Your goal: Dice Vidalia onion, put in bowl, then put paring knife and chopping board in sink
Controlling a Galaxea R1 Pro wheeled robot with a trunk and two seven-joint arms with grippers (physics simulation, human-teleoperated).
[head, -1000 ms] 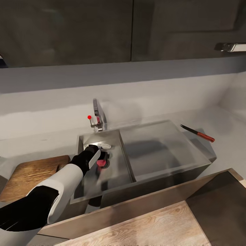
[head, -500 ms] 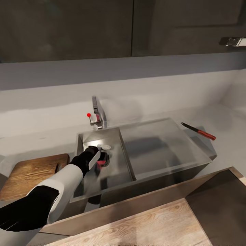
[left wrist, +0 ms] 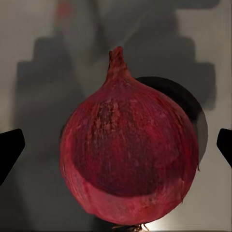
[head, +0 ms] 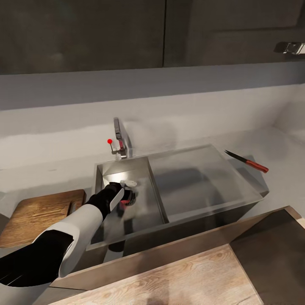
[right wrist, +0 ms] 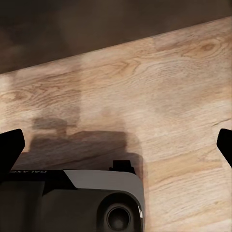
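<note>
The Vidalia onion (left wrist: 129, 152) lies on the floor of the sink (head: 154, 203), in the deep basin at its left end, right by the round drain (head: 130, 198). In the left wrist view it is a dark red bulb with its stalk tip pointing away from the camera, sitting between the two black fingertips (left wrist: 9, 151) of the left pincer (head: 123, 199). Those tips are spread wide, one on each side of the bulb with grey basin floor showing in between, so nothing is pinched. From the head view the left arm reaches down over the near rim into the basin, its black wrist covering most of the onion.

The curved faucet (head: 120, 142) with its red dot stands at the far edge of the basin. To the right stretches the flat drainboard, and past its far right corner the paring knife (head: 246, 161) lies on the grey worktop (head: 51, 176), red handle to the right, dark blade pointing left and away. The chopping board (head: 40, 216) rests on the worktop left of the sink, partly behind the arm.

The right pincer (right wrist: 116, 147) hangs over a pale wood-grain floor (right wrist: 159, 96), its fingertips far apart and empty.
</note>
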